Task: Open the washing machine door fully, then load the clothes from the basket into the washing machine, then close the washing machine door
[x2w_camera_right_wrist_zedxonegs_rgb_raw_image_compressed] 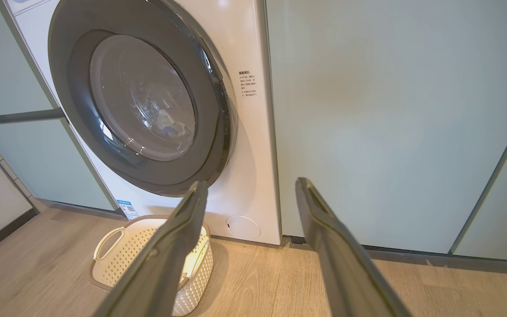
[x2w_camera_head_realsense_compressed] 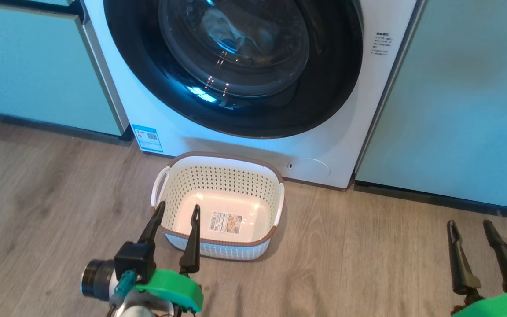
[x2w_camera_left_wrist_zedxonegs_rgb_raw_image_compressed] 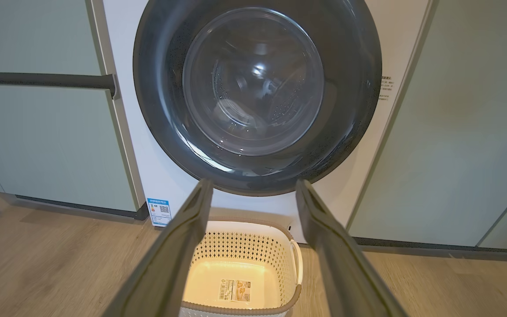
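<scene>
The left gripper (x2w_camera_head_realsense_compressed: 178, 206) stands at the lower left of the head view. Its two long dark fingers (x2w_camera_head_realsense_compressed: 193, 237) are spread wide, point up the frame and hold nothing. Behind them sit a black block (x2w_camera_head_realsense_compressed: 134, 262) and a green wrist housing (x2w_camera_head_realsense_compressed: 172, 288). The right gripper (x2w_camera_head_realsense_compressed: 469, 223) rises at the lower right, its fingers likewise parted and empty. Its green wrist is mostly cut off by the frame edge, so that arm's pose is hard to judge.

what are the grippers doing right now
left gripper: open, holding nothing
right gripper: open, holding nothing
</scene>
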You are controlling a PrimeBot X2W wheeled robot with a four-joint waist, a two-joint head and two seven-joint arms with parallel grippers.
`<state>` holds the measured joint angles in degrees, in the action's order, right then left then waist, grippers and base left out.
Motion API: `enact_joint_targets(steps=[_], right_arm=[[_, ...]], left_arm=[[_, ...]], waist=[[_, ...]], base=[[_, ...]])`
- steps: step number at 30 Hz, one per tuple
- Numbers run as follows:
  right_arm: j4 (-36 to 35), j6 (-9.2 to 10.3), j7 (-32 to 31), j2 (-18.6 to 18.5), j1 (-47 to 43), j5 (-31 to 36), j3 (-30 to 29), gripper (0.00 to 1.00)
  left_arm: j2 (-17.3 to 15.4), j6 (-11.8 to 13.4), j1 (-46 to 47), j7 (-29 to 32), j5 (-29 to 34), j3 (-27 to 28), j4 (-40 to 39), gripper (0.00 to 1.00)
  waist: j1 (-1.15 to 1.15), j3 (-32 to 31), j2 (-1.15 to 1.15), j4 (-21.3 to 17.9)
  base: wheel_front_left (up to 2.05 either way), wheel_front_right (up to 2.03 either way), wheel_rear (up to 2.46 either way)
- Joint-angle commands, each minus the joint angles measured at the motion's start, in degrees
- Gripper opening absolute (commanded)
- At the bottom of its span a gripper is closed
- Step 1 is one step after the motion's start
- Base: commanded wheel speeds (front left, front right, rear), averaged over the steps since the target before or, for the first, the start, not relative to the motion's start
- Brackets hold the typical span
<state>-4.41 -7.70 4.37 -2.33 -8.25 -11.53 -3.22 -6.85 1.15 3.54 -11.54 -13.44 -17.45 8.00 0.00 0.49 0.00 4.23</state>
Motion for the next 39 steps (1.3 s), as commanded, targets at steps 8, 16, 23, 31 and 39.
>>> enact_joint_targets(steps=[8,16,23,31,39], right_arm=[[-2.92,0.21,-0.27,-0.55,1.10,-0.14,0.92,1.00],[-2.88,0.21,-0.37,-0.55,1.03,-0.21,0.75,1.00],[-2.66,0.21,-0.47,-0.55,0.88,-0.26,0.85,1.00],[-2.49,0.21,-0.55,-0.54,1.04,-0.68,1.23,1.00],[2.37,-0.01,-0.66,0.63,-1.03,-0.96,0.39,0.00]], left_arm=[[-1.38,1.06,0.94,0.77,-0.25,1.62,-2.66,1.00],[-1.53,1.49,1.04,0.77,-0.39,1.32,-2.88,1.00],[-1.50,1.75,1.00,0.61,-0.85,1.18,-2.64,1.00],[-1.57,2.69,1.32,0.38,-0.53,0.95,-2.59,1.00],[-0.36,2.91,-1.28,0.97,-0.84,-1.52,1.85,0.00]], waist=[[0.00,0.00,0.00,-0.38],[0.00,0.28,0.00,-0.37],[0.00,0.27,0.00,-0.28],[0.00,0.56,0.00,-0.13],[0.00,0.88,0.00,-0.02]], base=[[0.00,0.00,0.00],[0.00,0.00,0.00],[0.00,0.00,0.00],[0.00,0.00,0.00],[0.00,0.00,0.00]])
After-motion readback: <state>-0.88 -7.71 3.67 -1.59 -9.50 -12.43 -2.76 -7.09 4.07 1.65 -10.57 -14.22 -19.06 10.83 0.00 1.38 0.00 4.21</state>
